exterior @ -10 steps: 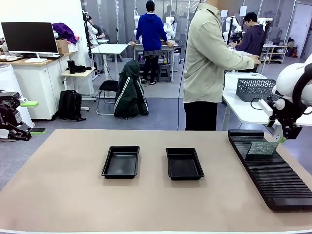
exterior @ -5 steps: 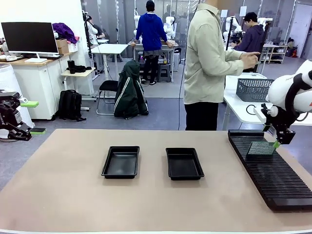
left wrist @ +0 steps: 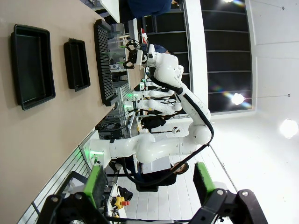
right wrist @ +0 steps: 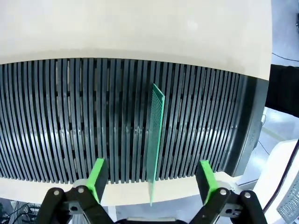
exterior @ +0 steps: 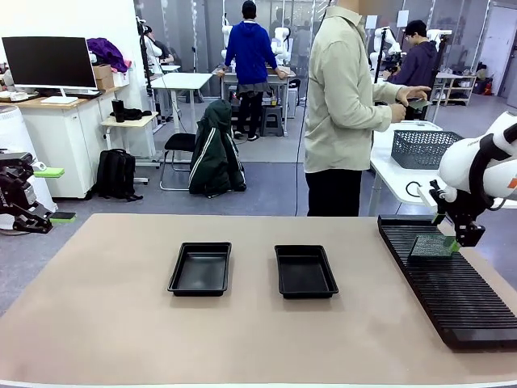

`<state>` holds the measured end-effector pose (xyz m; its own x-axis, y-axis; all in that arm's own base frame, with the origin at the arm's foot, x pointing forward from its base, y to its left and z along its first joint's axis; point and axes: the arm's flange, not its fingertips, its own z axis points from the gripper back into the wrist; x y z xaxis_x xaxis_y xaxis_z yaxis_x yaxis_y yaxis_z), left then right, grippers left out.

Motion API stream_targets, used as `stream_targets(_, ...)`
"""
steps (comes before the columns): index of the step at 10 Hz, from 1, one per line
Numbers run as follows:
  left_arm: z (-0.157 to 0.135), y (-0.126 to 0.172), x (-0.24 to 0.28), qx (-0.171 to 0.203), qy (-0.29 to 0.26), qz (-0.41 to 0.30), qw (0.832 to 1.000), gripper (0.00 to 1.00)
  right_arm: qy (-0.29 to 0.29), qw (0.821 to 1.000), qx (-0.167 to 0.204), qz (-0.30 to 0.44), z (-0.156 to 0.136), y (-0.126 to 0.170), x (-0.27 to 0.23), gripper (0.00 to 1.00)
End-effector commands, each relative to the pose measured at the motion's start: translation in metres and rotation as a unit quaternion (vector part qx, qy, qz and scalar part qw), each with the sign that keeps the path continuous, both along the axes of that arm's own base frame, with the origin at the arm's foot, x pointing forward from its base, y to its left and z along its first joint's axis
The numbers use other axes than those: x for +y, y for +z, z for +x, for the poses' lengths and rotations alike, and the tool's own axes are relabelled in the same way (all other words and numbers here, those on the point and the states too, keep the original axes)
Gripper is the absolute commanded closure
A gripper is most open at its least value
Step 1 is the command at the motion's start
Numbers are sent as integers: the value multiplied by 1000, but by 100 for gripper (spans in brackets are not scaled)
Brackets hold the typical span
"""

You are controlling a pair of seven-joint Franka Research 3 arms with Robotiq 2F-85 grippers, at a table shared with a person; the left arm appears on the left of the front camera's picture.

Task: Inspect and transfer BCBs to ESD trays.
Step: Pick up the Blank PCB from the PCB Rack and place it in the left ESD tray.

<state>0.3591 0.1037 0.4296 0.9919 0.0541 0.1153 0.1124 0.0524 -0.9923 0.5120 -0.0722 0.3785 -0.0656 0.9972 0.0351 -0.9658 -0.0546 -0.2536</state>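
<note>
Circuit board (right wrist: pixel 156 135), standing upright in the slotted rack (right wrist: pixel 70 116), is being straddled untouched by the wide-open, empty right claw (right wrist: pixel 151 168). Tipping or jamming is being risked by any off-centre closing.

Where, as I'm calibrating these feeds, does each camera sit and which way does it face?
Front: fixed between the arms, facing across the table at the person; right arm shows.
Left wrist: beside the table, rolled, looking along it past the ESD trays; open left fingers below.
Right wrist: above the rack, looking down at the upright BCB between open right fingers.
Shared: front and right wrist show that BCB.
</note>
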Motion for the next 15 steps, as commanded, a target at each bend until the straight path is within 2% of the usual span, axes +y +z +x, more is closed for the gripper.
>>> stream_targets(1,0,1,1,-1,3,0,1000,0,0,1000,-5,12,0,-10,-3,0)
stream_targets(3,0,1,1,-1,3,0,1000,0,0,1000,-5,14,0,-9,-4,7)
stream_targets(15,0,1,1,-1,3,0,1000,0,-26,999,1,25,7,-12,-7,67)
